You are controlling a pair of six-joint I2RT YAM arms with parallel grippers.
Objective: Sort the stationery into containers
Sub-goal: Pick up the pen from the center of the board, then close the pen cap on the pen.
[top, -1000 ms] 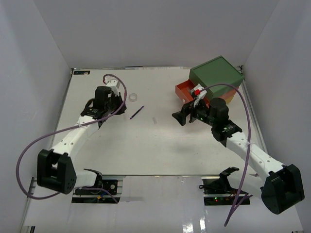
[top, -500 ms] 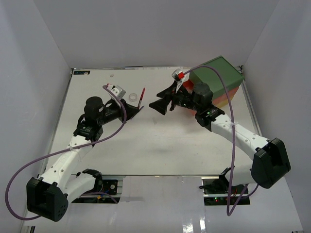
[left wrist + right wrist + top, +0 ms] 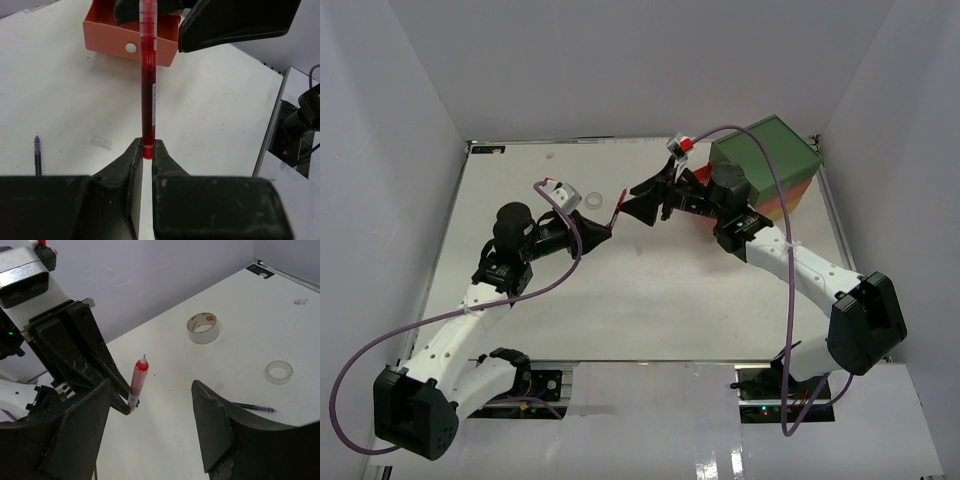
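From above, we see the left gripper (image 3: 603,229) pinching the lower end of a thin red plastic pen (image 3: 617,208) held over the white table (image 3: 520,330), with the right gripper (image 3: 633,202) spread at its tip, near the boxy green-topped drawer chest (image 3: 767,155). In the left wrist view, our fingers (image 3: 125,165) squeeze the pen's base, and an orange-red drawer (image 3: 107,36) with a white knob (image 3: 131,47) sits beyond. From the right wrist, the wide jaws straddle the pen without touching it, and a beige tape roll (image 3: 203,328) and a small clear tape ring (image 3: 278,372) lie beyond.

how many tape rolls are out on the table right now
2. The larger tape roll lies flat on the table; the smaller clear roll lies apart from it, nearer the purple pen. Others may be hidden from view.
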